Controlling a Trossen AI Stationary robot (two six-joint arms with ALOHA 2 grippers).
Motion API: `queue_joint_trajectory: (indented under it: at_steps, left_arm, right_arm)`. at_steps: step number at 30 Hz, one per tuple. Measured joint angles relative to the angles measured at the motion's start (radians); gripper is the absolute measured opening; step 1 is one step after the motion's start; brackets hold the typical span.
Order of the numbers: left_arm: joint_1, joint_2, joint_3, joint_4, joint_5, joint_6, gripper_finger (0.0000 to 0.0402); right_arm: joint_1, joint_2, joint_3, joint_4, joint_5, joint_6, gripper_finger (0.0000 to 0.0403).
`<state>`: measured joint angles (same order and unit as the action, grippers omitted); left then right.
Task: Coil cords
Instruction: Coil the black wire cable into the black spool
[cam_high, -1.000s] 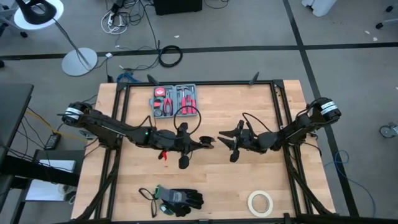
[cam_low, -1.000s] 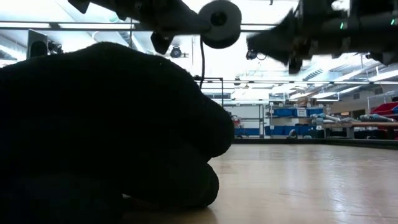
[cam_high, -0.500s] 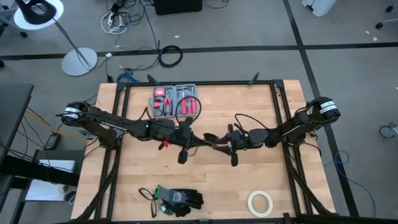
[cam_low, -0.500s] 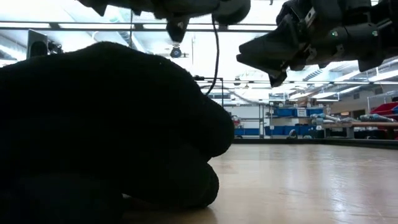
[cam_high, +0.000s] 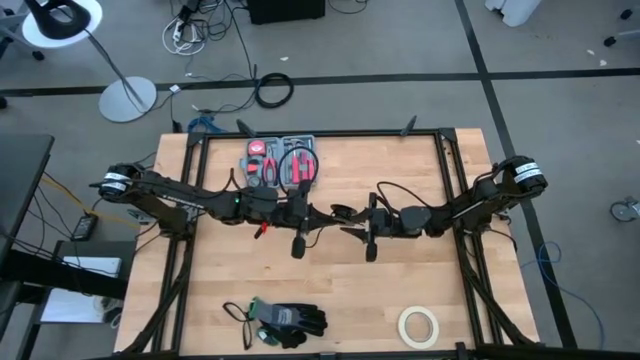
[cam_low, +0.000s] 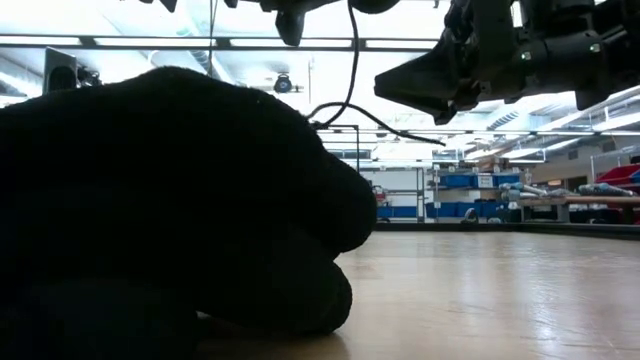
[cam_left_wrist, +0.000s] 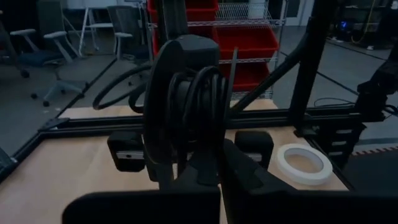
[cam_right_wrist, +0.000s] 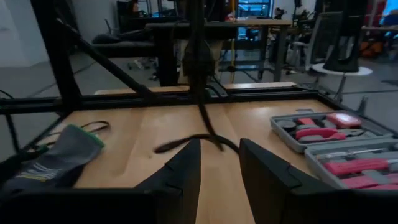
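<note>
My left gripper (cam_high: 318, 214) hangs above the middle of the table (cam_high: 400, 160), clamped tight on a dark spool (cam_left_wrist: 186, 118) with the thin black cord (cam_left_wrist: 208, 102) wound around it in several turns. In my left wrist view the spool stands on edge between my 2 fingers (cam_left_wrist: 239, 177), the windings plain around its hub. A loose tail of the cord (cam_low: 375, 122) drops from the spool and curves across toward my other arm.

My right gripper (cam_high: 350, 220) faces the left one, just beside it over the table's center, fingers (cam_right_wrist: 186, 171) parted and closed on nothing. In my right wrist view the tail (cam_right_wrist: 199, 138) hangs down and bends just ahead of the gap between those fingers; whether it touches them I cannot tell.

On the table, from left to right: black gloves (cam_high: 285, 320) near the front edge, an open tool case (cam_high: 282, 160) at the back, and a roll of tape (cam_high: 419, 325) toward the front right corner.
</note>
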<state>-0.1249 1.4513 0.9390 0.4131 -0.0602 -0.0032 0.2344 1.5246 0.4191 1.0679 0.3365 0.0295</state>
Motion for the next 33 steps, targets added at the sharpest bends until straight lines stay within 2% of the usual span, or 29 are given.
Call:
queue_joint_trajectory:
  at_steps: [5, 13, 18, 33]
  left_arm:
    - [0.0, 0.002, 0.0, 0.033, -0.024, 0.024, 0.0]
    - [0.0, 0.002, 0.0, 0.053, -0.062, 0.029, 0.0]
    - [-0.002, 0.002, 0.0, 0.079, -0.066, 0.028, 0.0]
    - [-0.002, 0.003, 0.0, 0.121, -0.088, 0.042, 0.0]
  right_arm:
    - [0.0, 0.0, 0.007, 0.016, 0.01, -0.051, 0.0112]
    - [-0.005, 0.0, 0.102, -0.042, 0.017, -0.137, 0.0112]
    - [-0.01, 0.0, 0.117, -0.093, 0.063, -0.118, 0.0112]
    - [-0.021, 0.0, 0.12, -0.075, 0.063, -0.128, 0.0112]
